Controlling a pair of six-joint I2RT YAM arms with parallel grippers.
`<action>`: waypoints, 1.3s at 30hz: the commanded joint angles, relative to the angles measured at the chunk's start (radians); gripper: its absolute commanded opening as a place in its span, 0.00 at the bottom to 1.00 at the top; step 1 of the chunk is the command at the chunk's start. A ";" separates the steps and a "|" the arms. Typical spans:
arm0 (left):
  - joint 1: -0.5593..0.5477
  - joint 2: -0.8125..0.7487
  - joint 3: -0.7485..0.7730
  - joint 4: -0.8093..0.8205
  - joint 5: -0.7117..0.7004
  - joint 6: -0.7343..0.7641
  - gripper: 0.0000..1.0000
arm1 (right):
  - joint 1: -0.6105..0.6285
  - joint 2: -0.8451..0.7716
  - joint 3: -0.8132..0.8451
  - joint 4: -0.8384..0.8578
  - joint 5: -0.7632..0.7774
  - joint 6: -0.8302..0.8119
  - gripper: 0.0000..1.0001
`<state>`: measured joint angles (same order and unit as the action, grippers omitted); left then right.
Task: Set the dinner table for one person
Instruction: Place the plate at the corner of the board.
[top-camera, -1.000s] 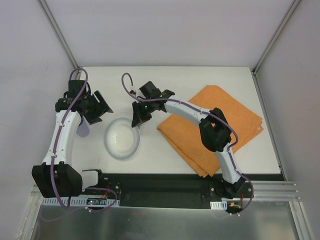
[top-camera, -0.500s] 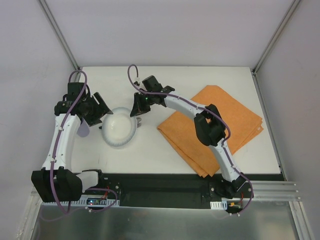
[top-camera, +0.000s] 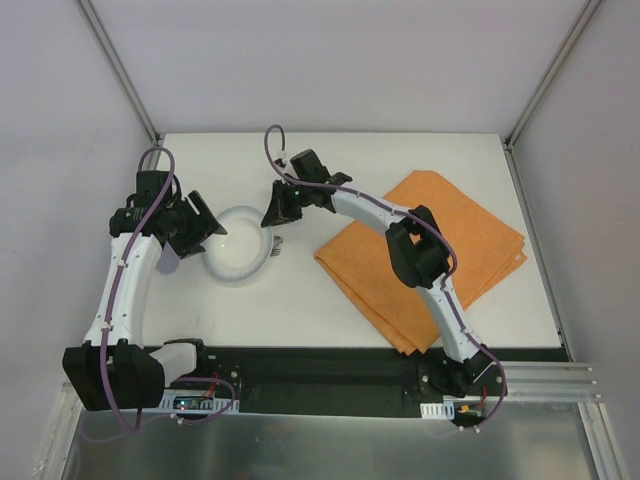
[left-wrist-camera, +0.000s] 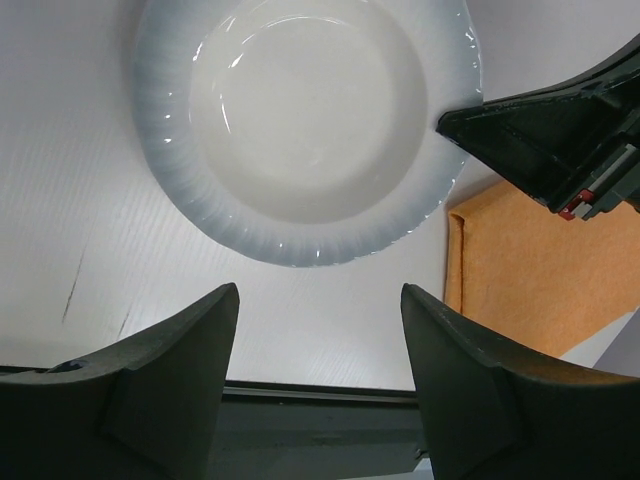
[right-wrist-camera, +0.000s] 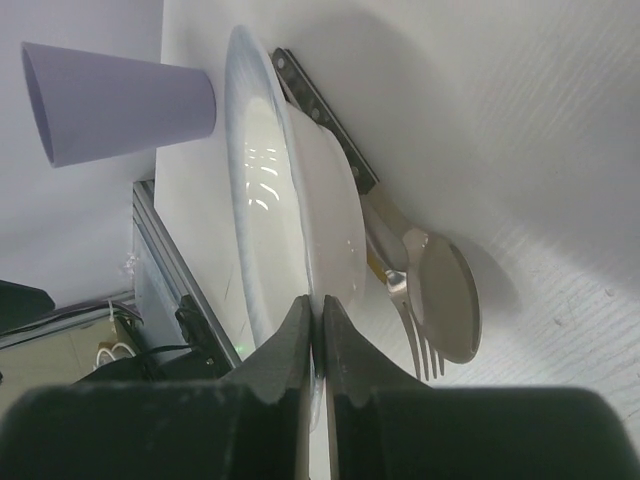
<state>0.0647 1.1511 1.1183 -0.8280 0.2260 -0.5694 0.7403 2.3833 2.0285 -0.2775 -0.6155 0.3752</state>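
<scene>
A white ribbed plate (top-camera: 240, 247) is on the left part of the dinner table (top-camera: 340, 160). My right gripper (top-camera: 277, 215) is shut on its right rim. In the right wrist view the fingers (right-wrist-camera: 318, 305) pinch the thin edge of the plate (right-wrist-camera: 265, 200). A knife (right-wrist-camera: 320, 110), fork (right-wrist-camera: 415, 335) and spoon (right-wrist-camera: 447, 295) lie close under it. My left gripper (top-camera: 200, 225) hangs open just left of the plate. Its view looks down at the plate (left-wrist-camera: 305, 120) ahead of the empty, spread gripper (left-wrist-camera: 318, 292). A lavender cup (right-wrist-camera: 110, 100) stands upright beyond the plate.
An orange folded cloth (top-camera: 430, 250) covers the right half of the table, its corner (left-wrist-camera: 530, 280) close to the plate. The lavender cup (top-camera: 165, 262) sits under the left arm. Grey walls close in the back and sides, and a black rail (top-camera: 320, 365) runs along the near edge.
My right gripper has drawn the plate away from the near edge toward the back, between the two grippers. The left gripper has shifted slightly and stayed open.
</scene>
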 joint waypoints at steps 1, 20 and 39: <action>-0.008 0.021 0.020 -0.014 0.001 -0.015 0.66 | 0.022 -0.065 -0.059 0.008 -0.044 -0.008 0.01; -0.025 0.090 0.043 0.023 0.013 -0.047 0.66 | 0.106 -0.145 -0.163 -0.298 -0.009 -0.279 0.01; -0.057 -0.013 -0.020 0.040 -0.019 -0.104 0.66 | 0.145 0.031 -0.008 -0.258 -0.012 -0.213 0.01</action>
<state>0.0128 1.1728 1.1057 -0.7944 0.2230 -0.6453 0.8570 2.3554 1.9671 -0.5289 -0.7017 0.1623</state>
